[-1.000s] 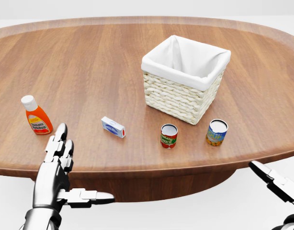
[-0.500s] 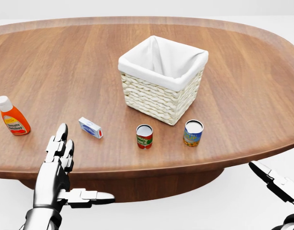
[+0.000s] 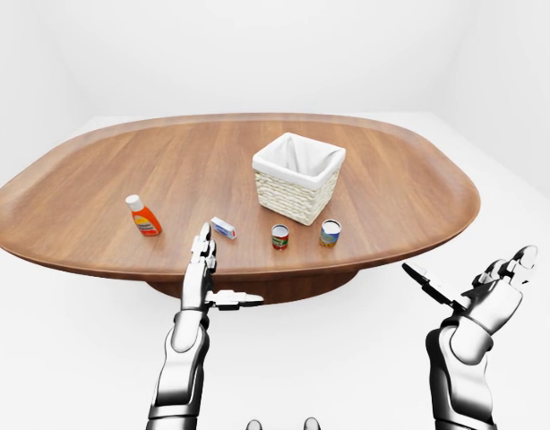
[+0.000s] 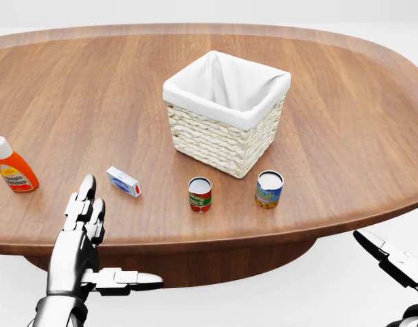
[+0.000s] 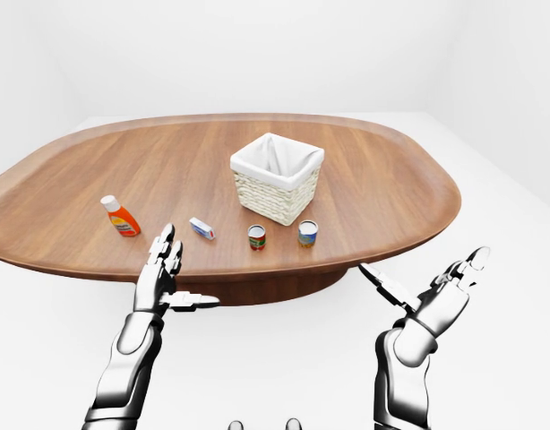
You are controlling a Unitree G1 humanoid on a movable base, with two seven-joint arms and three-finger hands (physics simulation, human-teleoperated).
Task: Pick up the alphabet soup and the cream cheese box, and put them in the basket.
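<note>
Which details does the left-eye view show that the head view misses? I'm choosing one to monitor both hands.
Only the left-eye view shows the whole right hand, open beyond the table edge, plus the table's full oval. Only the head view makes the can labels readable: the red-labelled can and the blue-and-yellow can. Both show the basket, small box, ketchup bottle and open left hand.
</note>
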